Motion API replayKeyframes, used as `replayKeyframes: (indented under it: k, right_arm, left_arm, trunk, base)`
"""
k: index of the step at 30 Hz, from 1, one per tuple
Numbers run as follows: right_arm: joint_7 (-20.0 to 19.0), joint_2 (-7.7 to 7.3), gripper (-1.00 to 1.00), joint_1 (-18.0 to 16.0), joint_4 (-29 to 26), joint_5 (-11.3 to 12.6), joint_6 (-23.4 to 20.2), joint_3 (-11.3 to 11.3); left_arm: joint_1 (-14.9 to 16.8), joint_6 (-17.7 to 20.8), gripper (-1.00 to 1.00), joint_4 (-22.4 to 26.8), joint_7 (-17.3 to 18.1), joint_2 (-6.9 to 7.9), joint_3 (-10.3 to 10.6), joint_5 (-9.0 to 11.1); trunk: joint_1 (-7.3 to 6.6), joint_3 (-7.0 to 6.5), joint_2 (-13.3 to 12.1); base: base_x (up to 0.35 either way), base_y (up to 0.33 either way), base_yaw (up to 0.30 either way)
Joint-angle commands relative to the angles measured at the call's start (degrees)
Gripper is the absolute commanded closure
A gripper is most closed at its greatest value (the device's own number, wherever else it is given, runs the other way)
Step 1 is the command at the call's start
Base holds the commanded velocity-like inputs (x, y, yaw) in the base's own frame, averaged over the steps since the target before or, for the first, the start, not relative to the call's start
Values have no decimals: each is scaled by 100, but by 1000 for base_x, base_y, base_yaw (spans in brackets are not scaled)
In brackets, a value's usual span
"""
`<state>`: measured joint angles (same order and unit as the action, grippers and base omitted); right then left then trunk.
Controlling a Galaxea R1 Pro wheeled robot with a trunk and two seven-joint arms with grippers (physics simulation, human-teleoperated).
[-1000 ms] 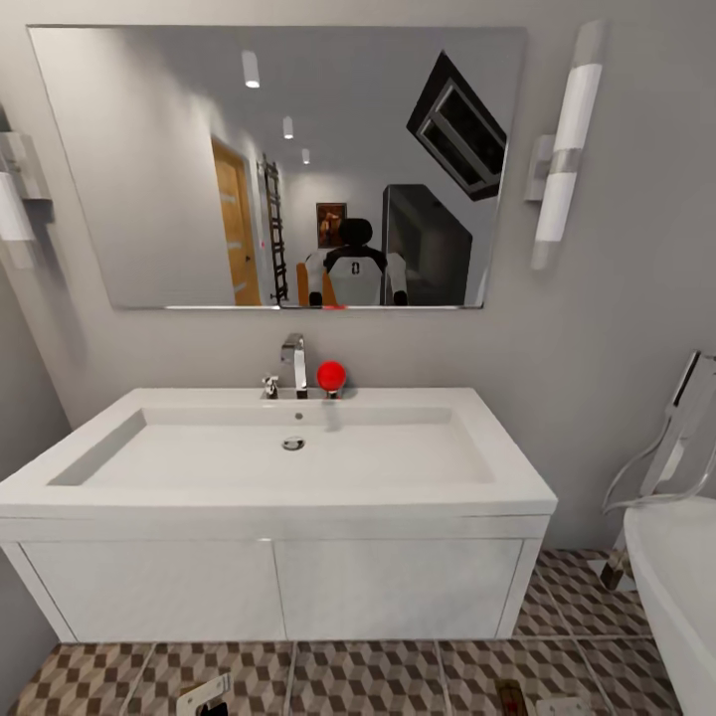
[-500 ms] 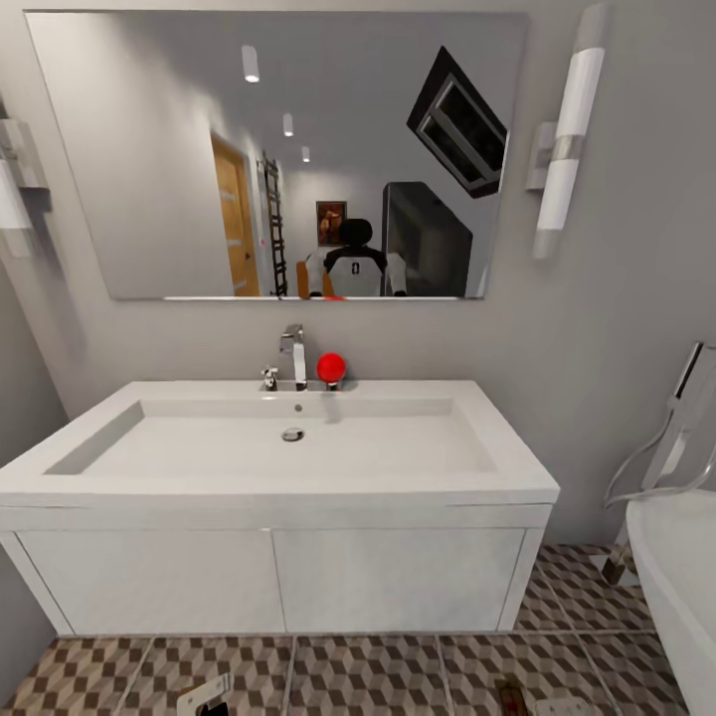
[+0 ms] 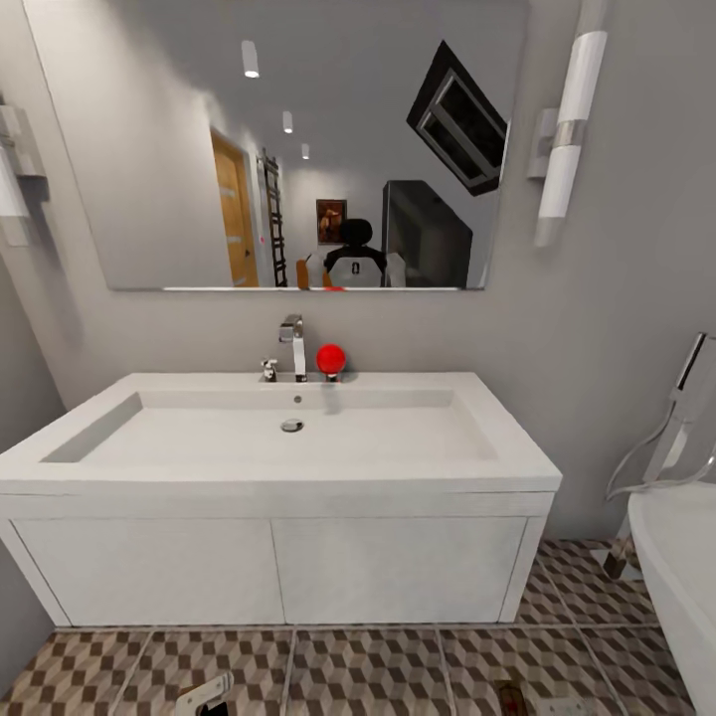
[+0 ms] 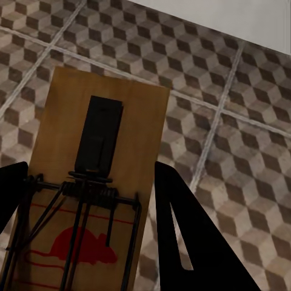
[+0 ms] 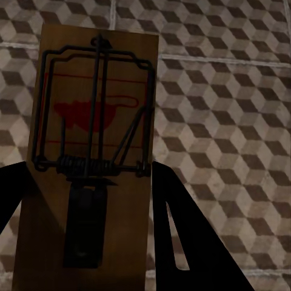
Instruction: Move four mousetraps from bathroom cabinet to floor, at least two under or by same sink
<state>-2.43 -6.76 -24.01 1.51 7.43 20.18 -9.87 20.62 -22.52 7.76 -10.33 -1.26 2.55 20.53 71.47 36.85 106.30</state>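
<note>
In the left wrist view a tan mousetrap (image 4: 97, 176) with dark wire and a red mouse mark sits between my left gripper's (image 4: 91, 230) dark fingers (image 4: 188, 230), above the cube-patterned bathroom floor (image 4: 242, 151). A second mousetrap (image 5: 91, 163) is held the same way in my right gripper (image 5: 91, 230), over the same floor (image 5: 230, 121). From the head, the white sink (image 3: 298, 438) on its drawer unit (image 3: 278, 567) faces me. My left gripper (image 3: 204, 693) and the right-hand mousetrap (image 3: 509, 696) peek in at the bottom edge, over the floor (image 3: 368, 671) in front of the unit.
A chrome tap (image 3: 294, 348) and a red ball-shaped object (image 3: 331, 358) stand at the sink's back. A mirror (image 3: 278, 149) shows my reflection. The curved bathtub (image 3: 686, 577) with its chrome fitting (image 3: 676, 428) stands at the right. A wall closes the left.
The head view has shifted: sink and mirror sit slightly higher in the picture and my reflection has sunk lower in the mirror. Both grippers stay at the bottom edge.
</note>
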Motion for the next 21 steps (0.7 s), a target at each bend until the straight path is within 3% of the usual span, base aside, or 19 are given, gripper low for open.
replayKeyframes:
  k: [1,21]
  right_arm:
    - [-47,0,100,-7,16,83,30,-42]
    - [-47,0,100,-7,16,83,30,-42]
  left_arm:
    - [4,-16,100,-2,-13,-2,27,9]
    - [4,-15,100,-2,-13,3,27,5]
  trunk:
    - [22,24,44]
    - [461,383,846]
  base:
    - [0,0,0]
    - [0,0,0]
